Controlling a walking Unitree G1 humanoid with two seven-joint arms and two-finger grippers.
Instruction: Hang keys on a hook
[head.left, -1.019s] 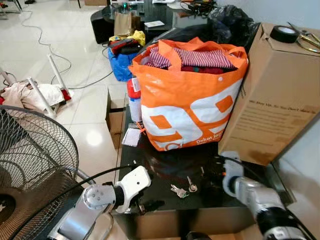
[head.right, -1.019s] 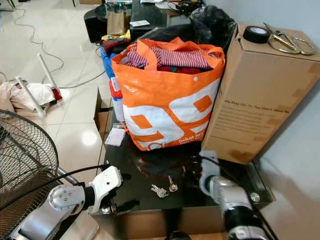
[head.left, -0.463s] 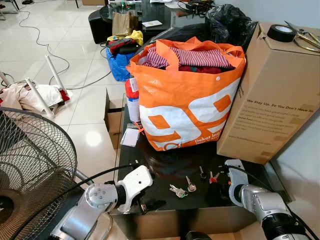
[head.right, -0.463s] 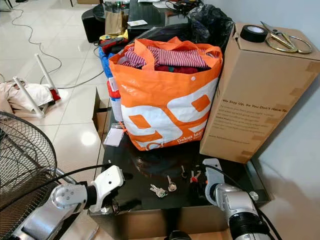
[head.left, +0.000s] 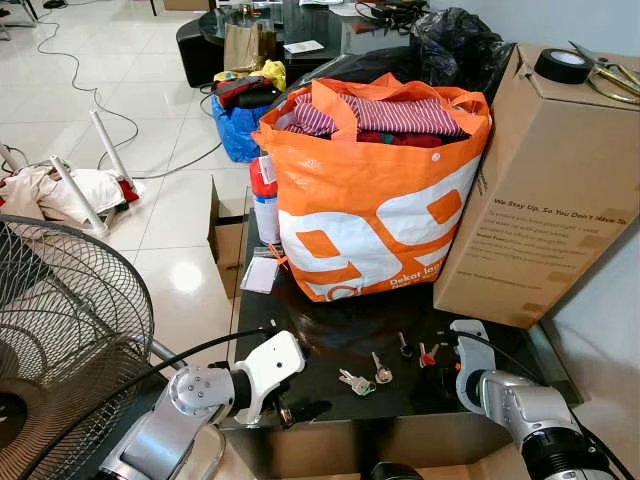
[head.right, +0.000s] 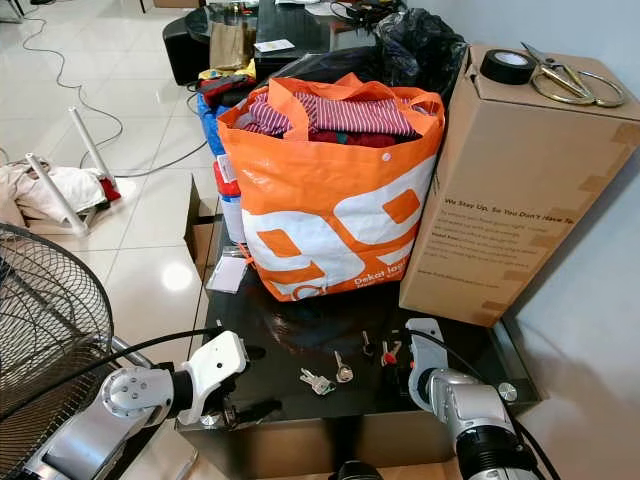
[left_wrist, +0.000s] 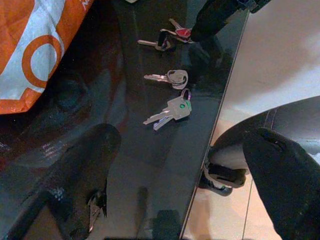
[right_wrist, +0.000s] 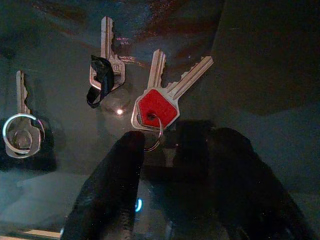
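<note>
Keys on the black bench (head.left: 330, 345), lower centre.
Right gripper (right_wrist: 175, 165) fingers spread just beside the red key (right_wrist: 156, 107) (not touching); left gripper (left_wrist: 185, 175) fingers spread near the green-tagged keys (left_wrist: 170, 111).

Orange bag (head.left: 375, 200), cardboard box (head.left: 540, 190) wall off table (head.left: 330, 400) rear; front strip open.

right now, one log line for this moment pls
right gripper open over red-capped keys | left gripper open, idle | keys on black table
</note>
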